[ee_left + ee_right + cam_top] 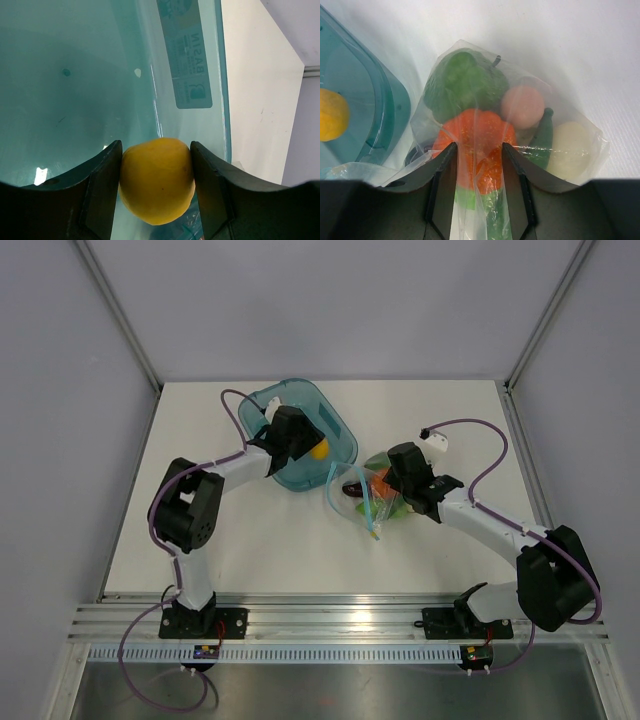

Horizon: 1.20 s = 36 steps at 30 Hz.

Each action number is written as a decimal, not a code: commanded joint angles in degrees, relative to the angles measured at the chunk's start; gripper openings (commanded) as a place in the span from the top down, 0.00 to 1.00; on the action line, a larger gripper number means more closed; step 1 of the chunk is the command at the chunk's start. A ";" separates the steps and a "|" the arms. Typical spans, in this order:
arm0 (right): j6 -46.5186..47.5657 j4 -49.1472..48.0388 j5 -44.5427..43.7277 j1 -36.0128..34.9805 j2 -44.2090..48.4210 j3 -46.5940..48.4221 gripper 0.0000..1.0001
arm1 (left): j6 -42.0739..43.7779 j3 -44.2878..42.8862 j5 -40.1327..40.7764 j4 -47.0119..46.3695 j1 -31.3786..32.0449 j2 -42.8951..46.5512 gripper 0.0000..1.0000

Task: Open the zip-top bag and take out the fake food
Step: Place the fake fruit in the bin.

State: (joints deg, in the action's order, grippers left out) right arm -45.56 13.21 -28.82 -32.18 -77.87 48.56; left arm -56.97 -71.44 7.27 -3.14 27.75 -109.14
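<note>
My left gripper (305, 447) is shut on the yellow lemon (157, 180) and holds it over the teal tub (65, 100). The clear zip-top bag (378, 498) lies on the table to the right of the tub, its blue zip strip (369, 512) open toward the near side. My right gripper (477, 147) is part open at the bag (597, 150), with plastic and the orange-red piece (475, 132) between its fingers. Inside the bag are a green pepper (462, 85), a pinkish ball (522, 106), a dark green cucumber (543, 137) and a whitish piece (570, 150).
The rigid teal tub (342, 430) stands at the back centre, tilted, touching the bag's left side. Its label (187, 55) shows through the wall. White table surface (250, 540) stretches to the near rail; grey walls enclose the back and sides.
</note>
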 commanded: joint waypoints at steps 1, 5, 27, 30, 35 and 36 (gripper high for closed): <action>0.74 0.06 -0.36 0.63 1.14 0.75 0.52 | 0.89 -2.13 1.26 -1.17 -0.59 1.91 0.41; 0.74 0.06 -0.98 0.63 1.57 0.49 0.52 | 1.16 -0.99 0.99 -0.47 -0.94 4.46 0.37; 2.05 0.67 -3.70 0.63 3.60 -0.04 0.49 | 1.43 12.98 1.70 2.08 -1.03 28.09 0.01; 2.32 0.85 -4.14 0.63 4.12 -0.13 0.48 | 0.63 17.11 1.08 1.12 -0.50 32.31 0.01; 2.58 0.06 -3.79 0.54 5.09 -0.74 0.41 | -0.51 23.35 -0.14 -1.43 1.52 37.59 0.01; 2.58 -0.03 -3.53 0.54 5.09 -0.83 0.40 | -0.51 23.62 -0.15 -1.43 2.48 38.38 0.01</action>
State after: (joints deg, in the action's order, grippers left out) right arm -43.59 13.50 -30.59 -32.16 -74.83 48.05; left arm -56.60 -49.28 7.90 -0.38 28.53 -73.65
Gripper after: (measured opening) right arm 0.588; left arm 0.988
